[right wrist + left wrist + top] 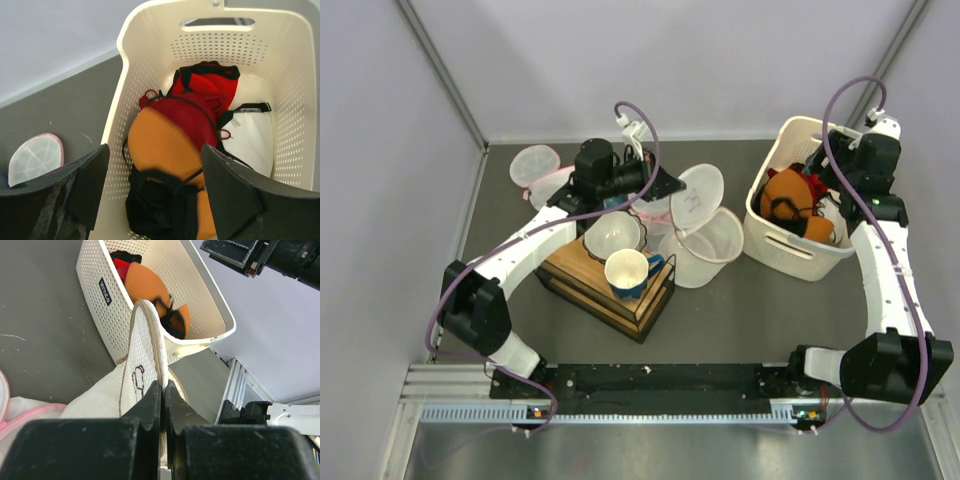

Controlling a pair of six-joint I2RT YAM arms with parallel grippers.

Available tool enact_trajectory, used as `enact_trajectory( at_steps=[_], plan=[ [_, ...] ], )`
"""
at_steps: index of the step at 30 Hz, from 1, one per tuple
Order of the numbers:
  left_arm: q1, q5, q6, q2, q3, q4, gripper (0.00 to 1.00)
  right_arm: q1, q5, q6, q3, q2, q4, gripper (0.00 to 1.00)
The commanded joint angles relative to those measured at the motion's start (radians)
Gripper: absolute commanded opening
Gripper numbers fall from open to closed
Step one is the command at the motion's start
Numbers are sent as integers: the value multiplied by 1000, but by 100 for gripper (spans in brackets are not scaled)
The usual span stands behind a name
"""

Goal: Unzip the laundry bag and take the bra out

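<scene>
The white mesh laundry bag (708,250) lies at mid-table, its mouth open and its round end flap (696,196) raised. My left gripper (663,188) is shut on the flap's rim (150,335), with the fingertips (156,390) pinched tight on the piping. The red bra (200,107) lies in the cream perforated basket (125,100), partly under an orange garment (160,145). It also shows in the left wrist view (120,267) and in the top view (817,186). My right gripper (154,150) is open and empty, just above the basket's contents (823,178).
The basket (782,245) also holds black (160,210) and white (255,135) garments. A wooden crate (582,270) with a bowl (612,233) and a blue mug (630,272) stands left of the bag. Pink-trimmed mesh bags (535,165) lie at the back left.
</scene>
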State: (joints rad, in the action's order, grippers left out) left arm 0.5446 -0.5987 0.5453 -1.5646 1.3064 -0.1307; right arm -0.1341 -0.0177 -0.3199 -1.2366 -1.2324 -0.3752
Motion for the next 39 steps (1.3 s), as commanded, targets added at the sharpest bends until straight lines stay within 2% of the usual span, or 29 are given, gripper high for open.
enact_trajectory(
  at_steps=[1,9,10,19,25,28,29,31,32,34,39],
  plan=[
    [11,-21,-25,26,56,-27,0,-6,15,-7,-49,40,33,79],
    [52,-38,-56,43,97,14,0,-6,50,5,-46,92,24,84],
    [64,-41,-57,46,97,19,0,-7,50,7,-43,99,22,87],
    [141,-110,-74,87,11,0,0,-7,39,12,5,116,25,88],
    [161,-115,-58,34,-16,-15,0,-6,35,-1,20,114,25,88],
    [160,-101,-80,-21,46,61,31,-6,21,2,32,122,25,88],
    [160,-93,-88,-28,88,106,53,-6,21,4,40,125,25,88],
    [161,-67,-111,-25,117,126,66,-7,-5,-10,46,136,12,94],
    [161,-52,-125,-19,135,149,93,-6,-10,-14,39,139,-4,97],
    [161,13,-168,9,157,186,99,-6,-1,-2,17,126,-45,99],
    [160,118,-257,75,186,250,99,-6,-53,24,3,113,-83,99]
  ],
)
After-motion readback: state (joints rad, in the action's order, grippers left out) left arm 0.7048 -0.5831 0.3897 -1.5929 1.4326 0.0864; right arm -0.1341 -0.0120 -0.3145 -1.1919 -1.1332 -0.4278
